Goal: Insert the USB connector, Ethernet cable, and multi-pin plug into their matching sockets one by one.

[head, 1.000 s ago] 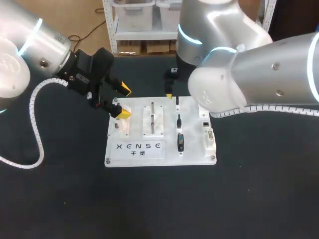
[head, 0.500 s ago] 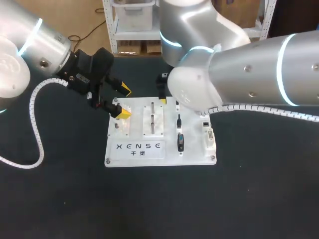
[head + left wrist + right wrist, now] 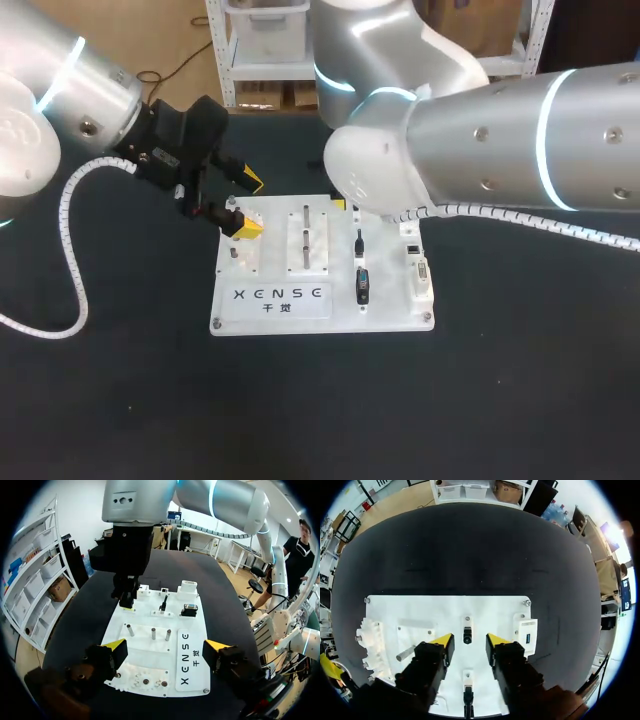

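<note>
The white board (image 3: pixel 400 315) lies flat, with three dark plugs in a row down its right half. The multi-pin plug (image 3: pixel 362 286), wide and black with a bluish middle, sits nearest the board's front edge. The middle plug (image 3: pixel 358 241), slim and black, stands just behind it. The far plug (image 3: pixel 467 635), small and black, sits near the board's back edge. Which of these two is USB and which Ethernet cannot be told. Along the board's right edge runs a row of sockets (image 3: pixel 420 270) in white blocks, one block (image 3: pixel 526 630) with a blue port. All three plugs sit apart from the sockets.
</note>
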Controlling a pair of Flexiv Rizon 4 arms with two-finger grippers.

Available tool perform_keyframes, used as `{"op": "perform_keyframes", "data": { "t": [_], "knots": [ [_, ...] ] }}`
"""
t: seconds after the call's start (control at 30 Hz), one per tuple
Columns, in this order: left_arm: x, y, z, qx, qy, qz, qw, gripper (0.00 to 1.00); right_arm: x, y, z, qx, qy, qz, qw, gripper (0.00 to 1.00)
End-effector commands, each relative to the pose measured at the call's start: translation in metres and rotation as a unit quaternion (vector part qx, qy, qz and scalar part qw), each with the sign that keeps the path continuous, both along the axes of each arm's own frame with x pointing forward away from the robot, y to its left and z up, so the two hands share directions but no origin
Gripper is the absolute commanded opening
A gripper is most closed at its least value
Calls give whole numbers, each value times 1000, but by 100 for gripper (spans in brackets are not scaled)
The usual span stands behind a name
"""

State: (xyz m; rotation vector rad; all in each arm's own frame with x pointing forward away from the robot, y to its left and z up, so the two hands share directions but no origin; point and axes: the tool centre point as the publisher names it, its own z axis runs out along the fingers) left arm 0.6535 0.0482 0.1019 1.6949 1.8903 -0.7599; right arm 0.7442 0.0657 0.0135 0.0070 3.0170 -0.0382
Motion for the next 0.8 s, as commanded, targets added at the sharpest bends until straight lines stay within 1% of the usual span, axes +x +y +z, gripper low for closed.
{"op": "perform_keyframes", "data": {
  "t": [0.03, 0.1, 0.23, 0.3, 0.47, 0.6, 0.8],
  "knots": [
    [1, 0, 0, 1, 1, -1, 1000, 100, -1, 0, -1, -1, 1, -1, 1000, 34],
    [1, 0, 0, 1, 1, -1, 1000, 100, -1, 0, -2, -5, 2, -4, 1000, 31],
    [1, 0, 0, 1, 1, -1, 1000, 100, 1, 0, -1, -5, 0, -9, 1000, 22],
    [1, 0, 0, 1, 1, -1, 1000, 100, 1, 0, 0, -4, -2, -9, 1000, 14],
    [1, 0, 0, 1, 1, -1, 1000, 100, 2, -1, 7, 1, -12, -7, 1000, 0],
    [1, 0, 0, 1, 1, -1, 1000, 100, 1, -3, 14, 5, -23, -2, 1000, 0],
    [1, 0, 0, 1, 1, -1, 1000, 100, -3, -5, 31, 9, -51, 5, 999, 0]
  ]
}}
